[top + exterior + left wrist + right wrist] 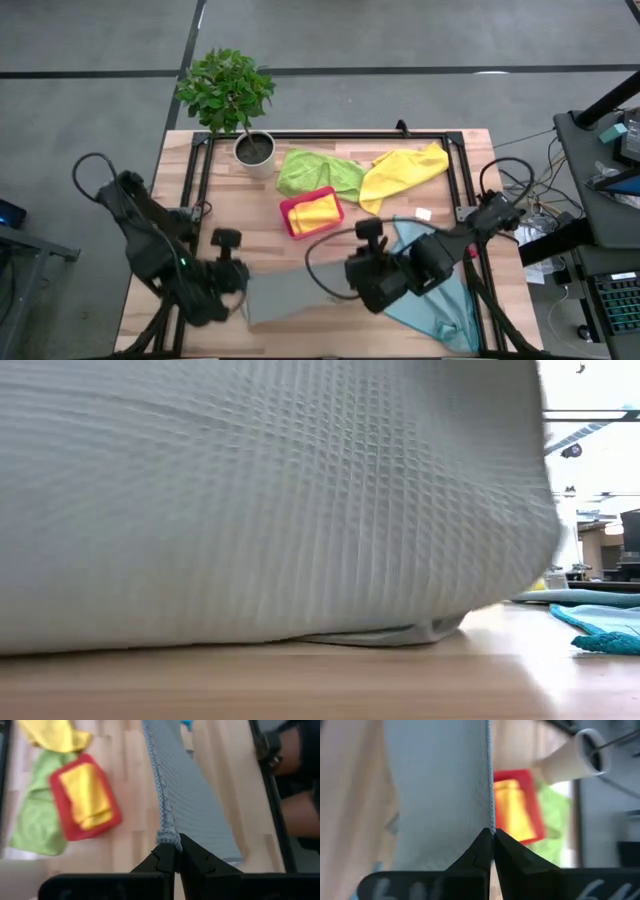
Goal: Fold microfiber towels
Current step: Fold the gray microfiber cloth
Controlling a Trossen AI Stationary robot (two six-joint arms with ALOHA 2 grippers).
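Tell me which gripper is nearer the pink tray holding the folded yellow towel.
Right, though narrowly. The right gripper sits just below and slightly right of the pink tray, shut on the grey towel. The left gripper pinches the same towel's other end, farther down-left of the tray.

Even, bright overhead light; soft short shadows under the potted plant (232, 95) at 11 o'clock. Low view: grey towel (270, 500) fills frame, weave soft, background at 3 o'clock blown out. Right wrist view blurry throughout; left wrist view mildly soft.
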